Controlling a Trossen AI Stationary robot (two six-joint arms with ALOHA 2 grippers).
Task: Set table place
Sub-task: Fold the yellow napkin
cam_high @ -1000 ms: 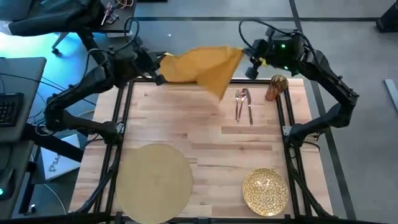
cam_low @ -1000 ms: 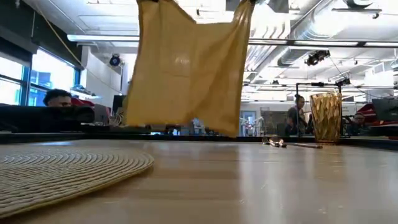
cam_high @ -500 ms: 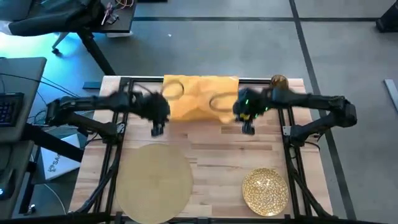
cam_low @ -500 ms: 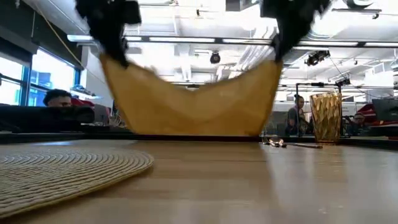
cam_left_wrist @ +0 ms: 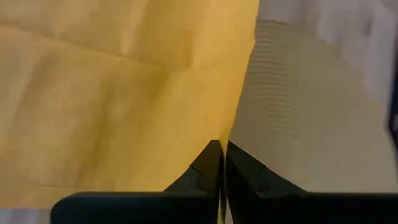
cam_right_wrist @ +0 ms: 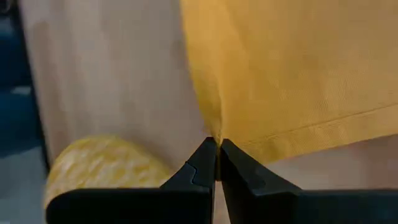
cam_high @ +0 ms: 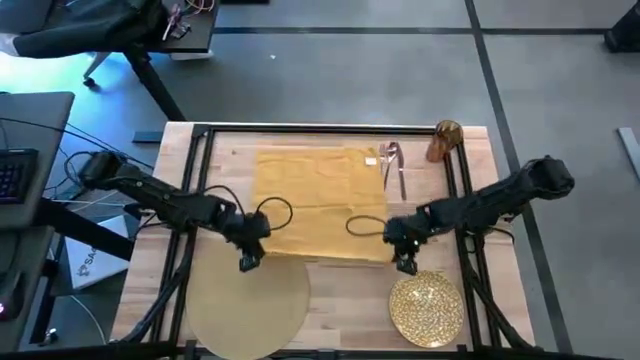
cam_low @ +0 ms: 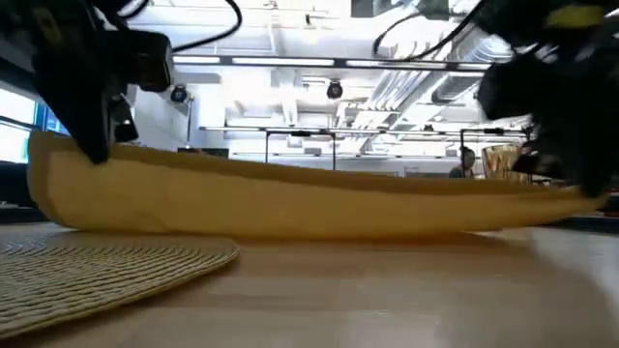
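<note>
While the large rectangular light-wood plank surface with its black metal frame carried everything, the mustard-yellow cloth napkin was spread nearly flat across the middle of it, reaching from near the far edge toward the near half. Its near edge was held slightly raised off the surface, as was seen in the low view, where the cloth sagged in a long shallow band between the two arms.

The big round tan woven placemat lay at the near left part of the surface, its far rim just beside the napkin's near left corner. The smaller gold textured round plate lay at the near right, just beside the napkin's near right corner.

The left gripper was positioned at the napkin's near left corner, over the far rim of the placemat, and its fingers were clenched on the cloth's edge. The right gripper was positioned at the near right corner, just beyond the plate, and its fingers were likewise pinched together on the napkin's hem.

The amber faceted glass stood upright at the far right corner of the surface. The copper-coloured cutlery lay between the glass and the napkin's far right edge, just beside the cloth.
</note>
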